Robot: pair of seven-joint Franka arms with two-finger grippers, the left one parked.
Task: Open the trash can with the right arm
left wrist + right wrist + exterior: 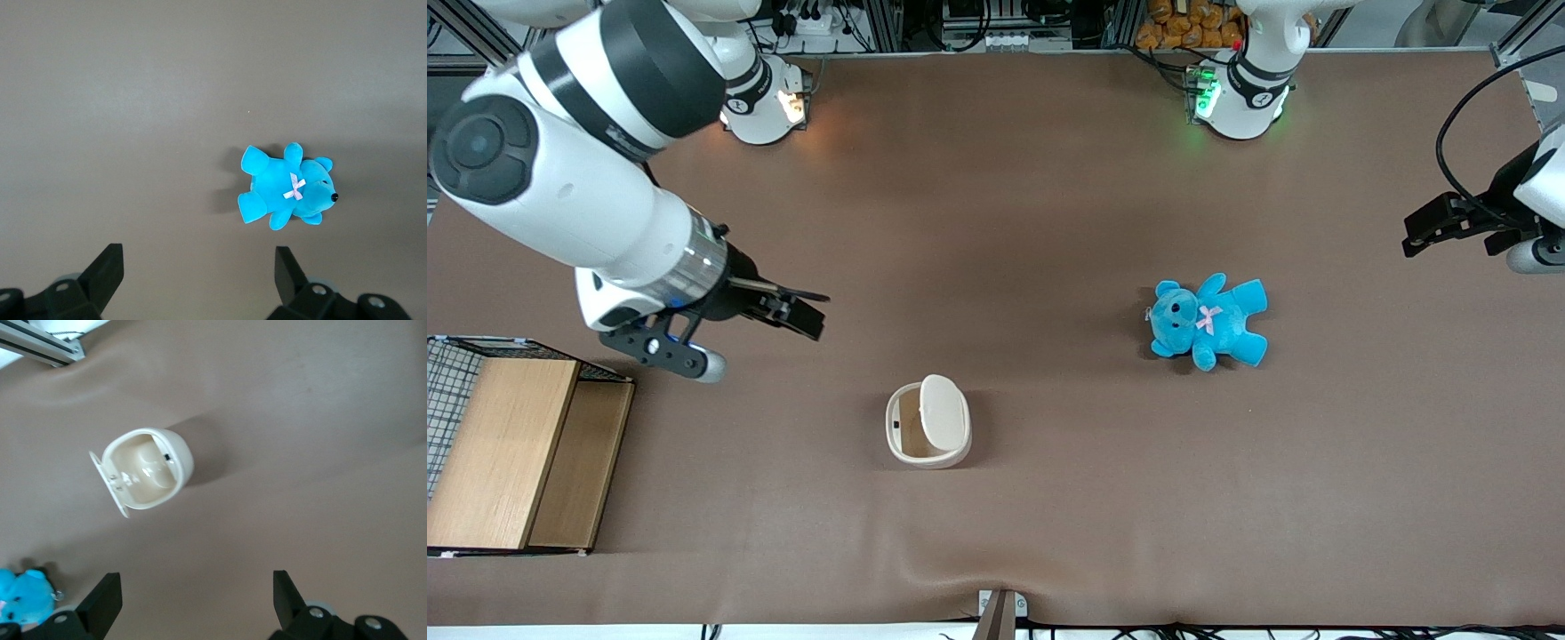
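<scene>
Right arm's gripper (pixel 805 313) hovering above the brown table (pixel 1005 222), fingers spread wide apart, holding nothing. Trash can (pixel 927 422) standing on the table nearer the front camera than the gripper, well clear of it, lid (pixel 944 409) tipped up on its hinge, tan inside bare. Blue teddy (pixel 1208 322) lying farther toward the parked arm's end. Wooden box (pixel 511 453) beside the gripper, toward the working arm's end.

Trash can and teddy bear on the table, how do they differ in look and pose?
The trash can is cream-white hard plastic; the teddy bear is bright blue plush with a pink bow. The trash can stands upright with its lid raised, showing a tan inside; the teddy bear lies flat. The trash can sits nearer the front camera and the open gripper; the teddy bear lies toward the parked arm's end. Both look similar in size.
</scene>
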